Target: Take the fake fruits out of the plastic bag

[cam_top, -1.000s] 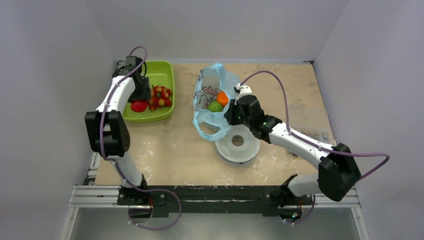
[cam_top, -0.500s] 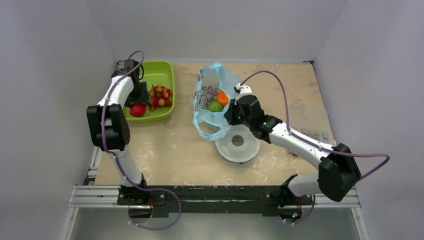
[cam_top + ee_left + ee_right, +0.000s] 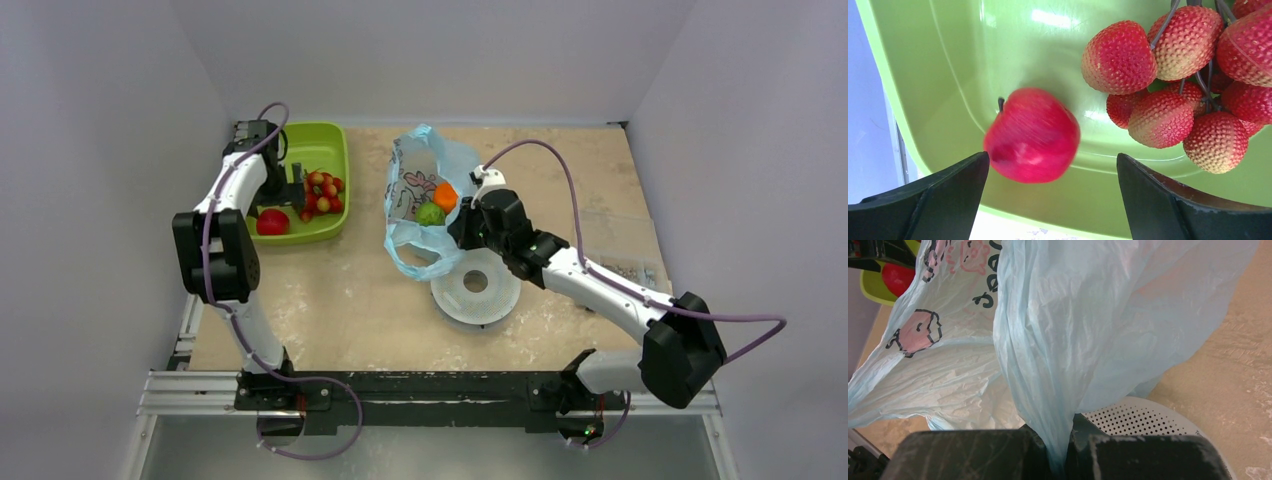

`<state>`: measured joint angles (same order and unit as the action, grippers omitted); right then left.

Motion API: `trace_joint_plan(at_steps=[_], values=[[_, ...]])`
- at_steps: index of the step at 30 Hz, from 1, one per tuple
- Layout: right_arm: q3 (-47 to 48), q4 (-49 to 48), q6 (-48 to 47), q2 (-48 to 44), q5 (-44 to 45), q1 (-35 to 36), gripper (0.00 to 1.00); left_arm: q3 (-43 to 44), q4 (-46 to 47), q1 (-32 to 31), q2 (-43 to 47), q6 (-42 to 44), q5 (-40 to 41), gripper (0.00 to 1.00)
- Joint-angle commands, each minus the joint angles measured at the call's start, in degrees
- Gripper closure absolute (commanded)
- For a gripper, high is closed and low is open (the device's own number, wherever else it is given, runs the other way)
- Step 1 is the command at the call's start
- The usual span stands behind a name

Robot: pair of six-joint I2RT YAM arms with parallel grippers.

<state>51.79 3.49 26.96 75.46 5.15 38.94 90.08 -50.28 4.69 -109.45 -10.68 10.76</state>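
The light-blue plastic bag (image 3: 412, 190) stands open mid-table with an orange fruit (image 3: 445, 197) and a green fruit (image 3: 431, 213) inside. My right gripper (image 3: 462, 228) is shut on a gathered fold of the bag (image 3: 1088, 315) at its right side; the pinch shows in the right wrist view (image 3: 1068, 450). A red round piece (image 3: 271, 222) and a cluster of small red balls (image 3: 322, 192) lie in the lime-green tray (image 3: 320, 140). My left gripper (image 3: 1053, 157) is open just above the tray (image 3: 998, 40), with the red piece (image 3: 1032, 135) loose near its left finger and the cluster (image 3: 1173, 80) to the right.
A white perforated disc (image 3: 476, 285) lies on the table just near of the bag, under my right wrist; it also shows in the right wrist view (image 3: 1143, 417). The tray sits at the far left, against the side wall.
The red round piece has moved toward the tray's near left corner and lies free of my left gripper, which has shifted toward the cluster. The right arm and the bag have barely moved.
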Motion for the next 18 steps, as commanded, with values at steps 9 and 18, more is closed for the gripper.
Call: trace_joint_plan(at_steps=[9,18], values=[[1.0,-1.5,-0.5,-1.4,-2.7,-0.2,1.0,-3.9,5.1,-1.5,15.1,0.9,-14.9,0.11],[-2.2,-1.7,-1.8,-1.1,-7.2,-0.1,1.0,-13.3,20.8,-13.9,28.8,4.2,-41.9,0.17]])
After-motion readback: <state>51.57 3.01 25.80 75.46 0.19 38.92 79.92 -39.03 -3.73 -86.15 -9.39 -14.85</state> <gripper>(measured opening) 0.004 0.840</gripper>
